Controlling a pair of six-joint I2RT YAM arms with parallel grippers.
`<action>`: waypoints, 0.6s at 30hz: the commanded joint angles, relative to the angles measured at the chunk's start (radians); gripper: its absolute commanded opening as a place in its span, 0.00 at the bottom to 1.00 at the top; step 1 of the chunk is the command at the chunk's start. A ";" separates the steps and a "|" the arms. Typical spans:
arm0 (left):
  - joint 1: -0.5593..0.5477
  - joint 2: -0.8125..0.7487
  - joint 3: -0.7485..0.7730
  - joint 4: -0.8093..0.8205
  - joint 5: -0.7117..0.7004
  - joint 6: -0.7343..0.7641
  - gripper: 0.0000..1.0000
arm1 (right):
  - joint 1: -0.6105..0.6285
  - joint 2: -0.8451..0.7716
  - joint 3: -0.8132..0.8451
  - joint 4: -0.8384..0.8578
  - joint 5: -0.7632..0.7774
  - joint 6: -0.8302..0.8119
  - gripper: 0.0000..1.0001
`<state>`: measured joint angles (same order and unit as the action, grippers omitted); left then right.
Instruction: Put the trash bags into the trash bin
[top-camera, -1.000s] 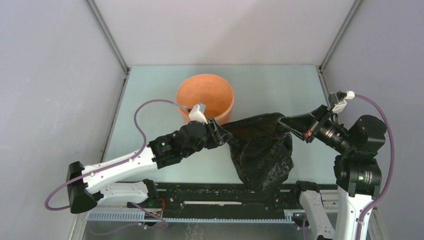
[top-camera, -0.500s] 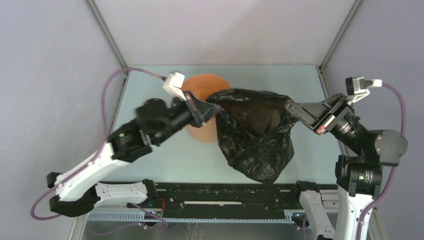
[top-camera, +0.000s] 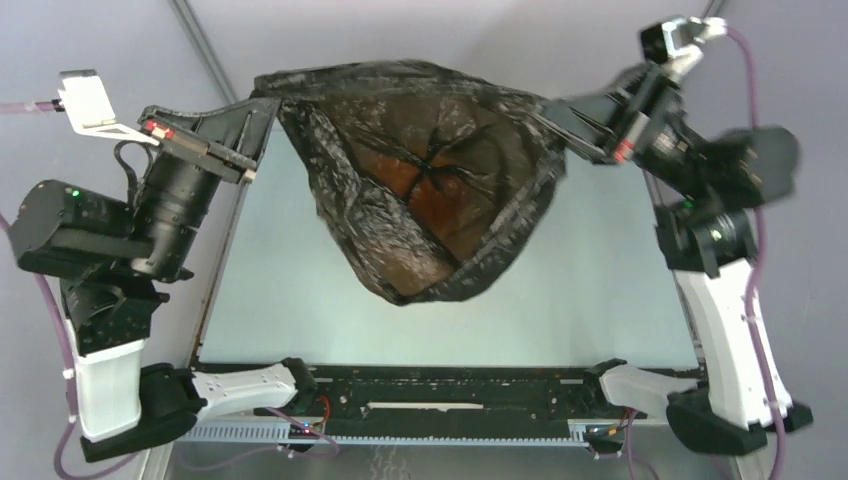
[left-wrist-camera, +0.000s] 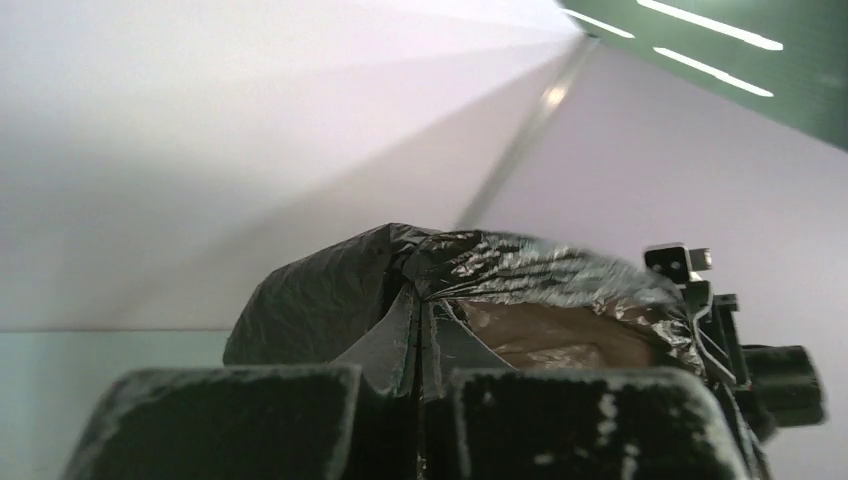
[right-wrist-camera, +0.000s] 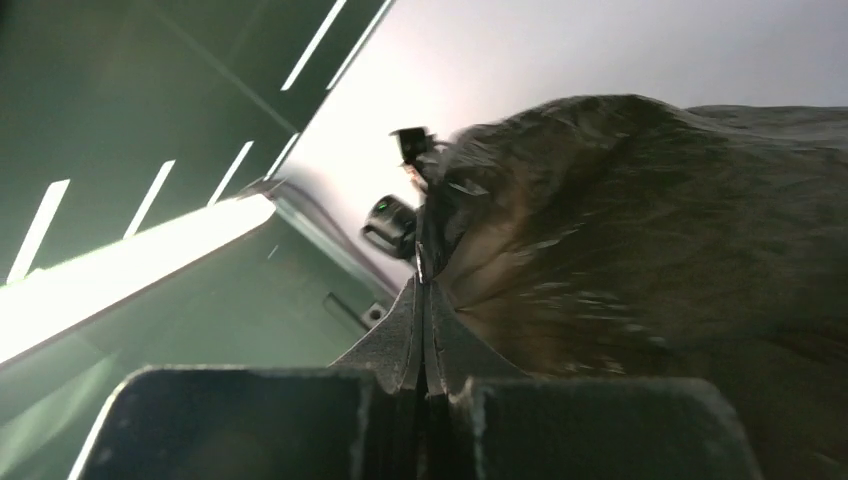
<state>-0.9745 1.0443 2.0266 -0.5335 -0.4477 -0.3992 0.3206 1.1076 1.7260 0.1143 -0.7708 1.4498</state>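
A glossy black trash bag (top-camera: 352, 212) hangs stretched wide in mid-air, high above the pale green desk (top-camera: 600, 290). Its wrinkled body sags to a point below the held upper edge, and it touches nothing but the two pincers. Through the thin film an orange-brown round shape shows dimly: the trash bin (top-camera: 410, 180), lying beneath the bag in the overhead view. The bag is above the bin, not inside it. The left pincer (top-camera: 262, 108) is clenched on the bag's left edge; its wrist view shows both fingers pressed together with plastic pinched between them. The right pincer (top-camera: 553, 108) is likewise clamped on the bag's right edge, its fingers tight on the film in its own wrist view. Both arms are raised and well apart, against grey walls (top-camera: 450, 35).
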 joint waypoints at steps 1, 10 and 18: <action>0.234 0.063 -0.019 -0.121 0.059 -0.055 0.00 | 0.074 0.114 0.053 -0.124 0.088 -0.127 0.00; 0.460 0.079 -0.229 -0.096 0.362 -0.241 0.00 | 0.064 0.141 -0.059 -0.367 0.143 -0.201 0.00; 0.608 0.177 -0.269 -0.008 0.570 -0.276 0.00 | -0.007 0.218 -0.034 -0.561 0.120 -0.469 0.00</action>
<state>-0.4435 1.1717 1.7058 -0.6231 -0.0120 -0.6331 0.3641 1.2831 1.6264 -0.3336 -0.6521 1.1553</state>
